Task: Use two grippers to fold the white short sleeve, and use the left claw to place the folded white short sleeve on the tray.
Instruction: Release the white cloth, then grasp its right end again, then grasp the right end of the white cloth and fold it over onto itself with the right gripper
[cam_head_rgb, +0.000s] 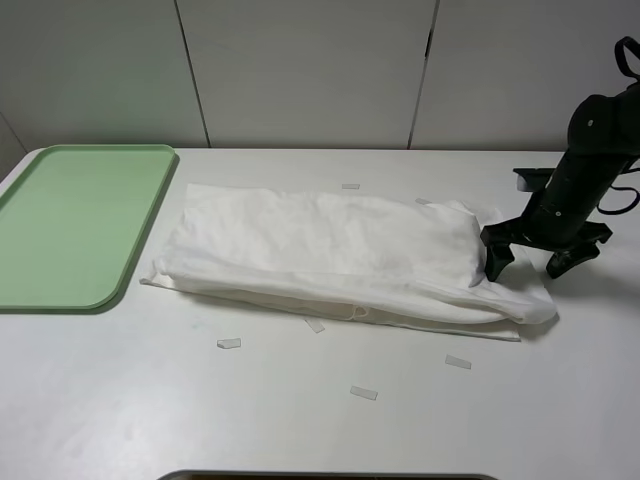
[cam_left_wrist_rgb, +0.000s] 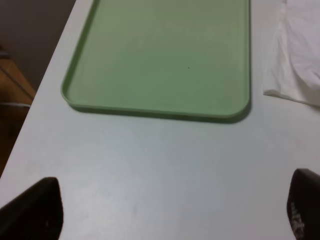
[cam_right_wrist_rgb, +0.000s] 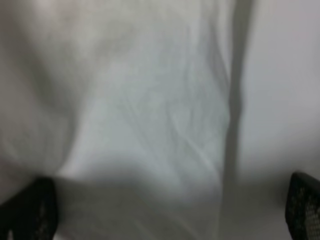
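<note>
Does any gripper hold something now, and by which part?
Nothing is held: left gripper and right gripper stand open, the right over the white short sleeve.

Pale green tray (cam_left_wrist_rgb: 160, 55) on white table (cam_left_wrist_rgb: 165, 170), white short sleeve (cam_left_wrist_rgb: 300, 60) just beside it, fingers of left gripper (cam_left_wrist_rgb: 170, 207) wide apart.

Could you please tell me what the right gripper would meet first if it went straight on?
Probably the white short sleeve: its right end fills the wrist view between the right gripper's open fingers, though one finger seems over bare table.
</note>
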